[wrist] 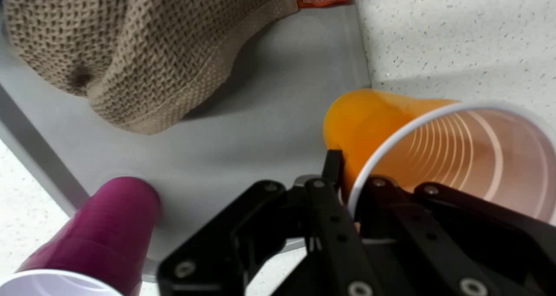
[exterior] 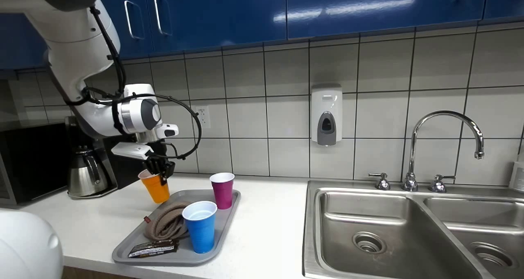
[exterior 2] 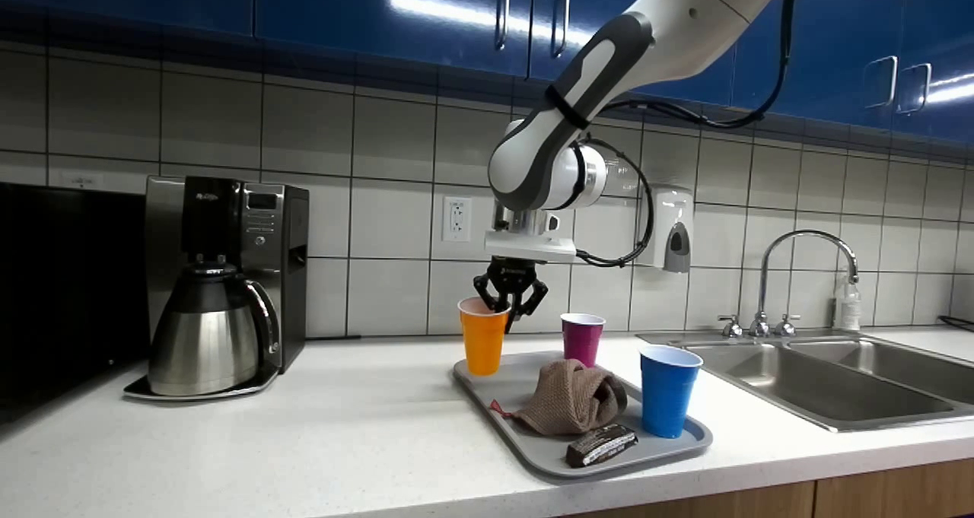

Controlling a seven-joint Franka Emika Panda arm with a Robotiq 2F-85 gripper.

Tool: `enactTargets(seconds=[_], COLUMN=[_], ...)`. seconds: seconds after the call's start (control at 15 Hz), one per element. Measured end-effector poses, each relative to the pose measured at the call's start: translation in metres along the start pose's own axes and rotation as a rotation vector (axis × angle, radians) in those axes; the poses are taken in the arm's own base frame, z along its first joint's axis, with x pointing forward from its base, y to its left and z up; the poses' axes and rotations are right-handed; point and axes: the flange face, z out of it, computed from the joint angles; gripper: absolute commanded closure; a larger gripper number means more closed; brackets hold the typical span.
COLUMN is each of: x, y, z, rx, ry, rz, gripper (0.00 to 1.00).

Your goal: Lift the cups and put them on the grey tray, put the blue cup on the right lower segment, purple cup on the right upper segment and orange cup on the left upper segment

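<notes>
My gripper [wrist: 347,181] is shut on the wall of the orange cup [exterior 2: 481,343], one finger inside the rim and one outside. The cup hangs tilted at the far left corner of the grey tray [exterior: 223,234], in both exterior views. Whether its base touches the tray, I cannot tell. Upright at the tray's far right stands the purple cup [exterior: 223,195], which the wrist view shows at lower left. The blue cup [exterior 2: 668,396] is upright on the near right part of the tray, outside the wrist view apart from a possible dark sliver.
A bunched brown cloth [exterior 2: 567,400] with a red tag fills the tray's middle, and a dark wrapped bar [exterior 2: 601,446] lies at its near side. Left of the tray stands a coffee maker [exterior 2: 228,290]; a steel sink [exterior: 368,221] is to the right. The tiled wall [exterior: 245,156] rises behind.
</notes>
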Motion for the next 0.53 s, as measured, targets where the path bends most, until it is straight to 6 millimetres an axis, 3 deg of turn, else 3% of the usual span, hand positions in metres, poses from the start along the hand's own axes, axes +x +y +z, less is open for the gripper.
enactTargets(seconds=[0.53], x=[0.014], y=[0.021], z=[0.008], rx=[-0.048], ry=[0.013], rz=[0.132], gripper=[0.99])
